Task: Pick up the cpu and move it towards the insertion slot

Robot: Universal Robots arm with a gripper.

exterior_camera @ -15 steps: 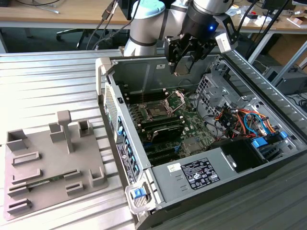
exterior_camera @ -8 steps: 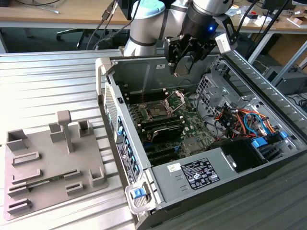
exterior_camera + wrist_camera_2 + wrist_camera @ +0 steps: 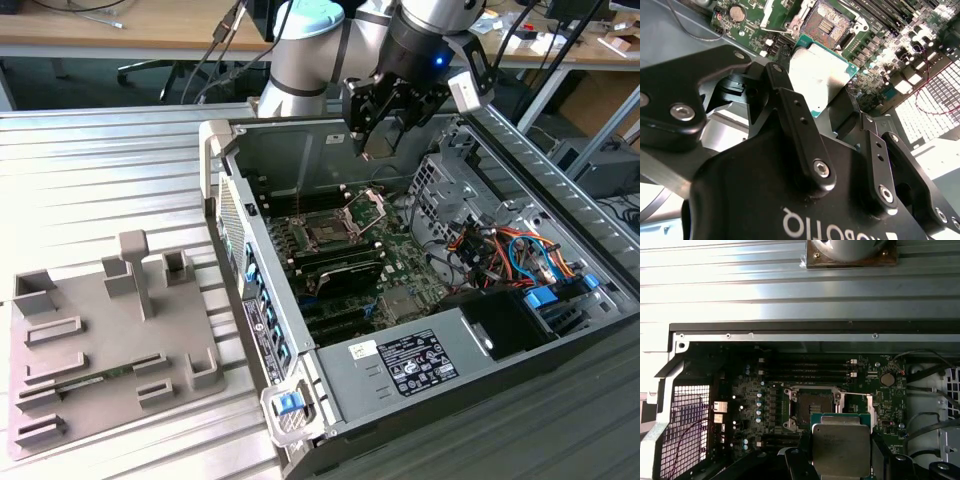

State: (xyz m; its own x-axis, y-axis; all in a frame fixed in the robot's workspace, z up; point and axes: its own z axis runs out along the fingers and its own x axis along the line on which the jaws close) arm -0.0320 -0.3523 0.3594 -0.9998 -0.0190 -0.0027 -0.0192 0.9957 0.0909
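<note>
- The ribbed grey metal desk point(image 3: 110, 160) carried an open black computer case point(image 3: 420, 290); wooden benches and cables filled the room behind it.
- A grey moulded parts tray point(image 3: 100, 340) lay on the desk to the exterior view's left of the case, well apart from the work.
- The green motherboard point(image 3: 350, 260) lay flat inside the case, with long black memory slots near the socket.
- The black robot hand point(image 3: 385, 130) hung above the case interior, its fingers point(image 3: 795, 120) closed on the chip's opposite edges.
- The insertion slot point(image 3: 812, 407), a square dark socket with a silver frame and its hinged bracket raised, lay open below.
- The cpu point(image 3: 841, 447), a flat square chip with a silvery metal top and green rim, was held clear of the board, near the socket but not over it squarely.
- Risk, as a judgement: the grip was narrow, so the chip might tilt or slip onto the exposed socket contacts; a skewed approach might strike the raised bracket.
</note>
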